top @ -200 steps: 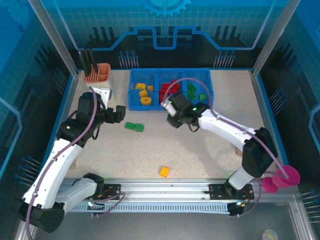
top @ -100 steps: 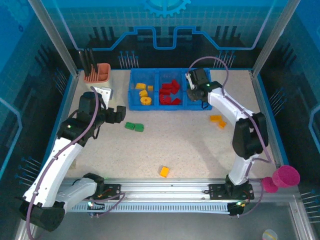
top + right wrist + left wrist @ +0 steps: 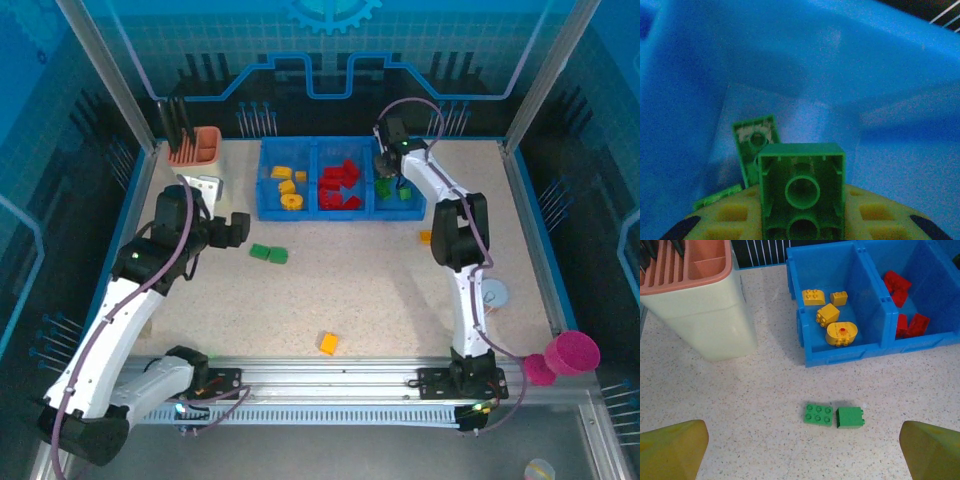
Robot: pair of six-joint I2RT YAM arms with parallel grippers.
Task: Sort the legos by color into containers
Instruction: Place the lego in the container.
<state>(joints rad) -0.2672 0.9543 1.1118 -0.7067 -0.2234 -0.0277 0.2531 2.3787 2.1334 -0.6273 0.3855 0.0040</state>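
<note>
Showing its hollow underside, green brick (image 3: 801, 192) sits lengthwise in closed right fingers (image 3: 875, 220); left fingers (image 3: 670, 447) gape

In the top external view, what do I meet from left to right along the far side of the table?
holder with orange cup → yellow legos → red legos → green legos; the three groups lie inside the blue tray.

Cut off by the bottom edge: square green plastic brick (image 3: 801, 185). Partly hidden behind it: second green brick (image 3: 756, 140). Cropped at the right: shallow blue plastic tray (image 3: 840, 352).
</note>
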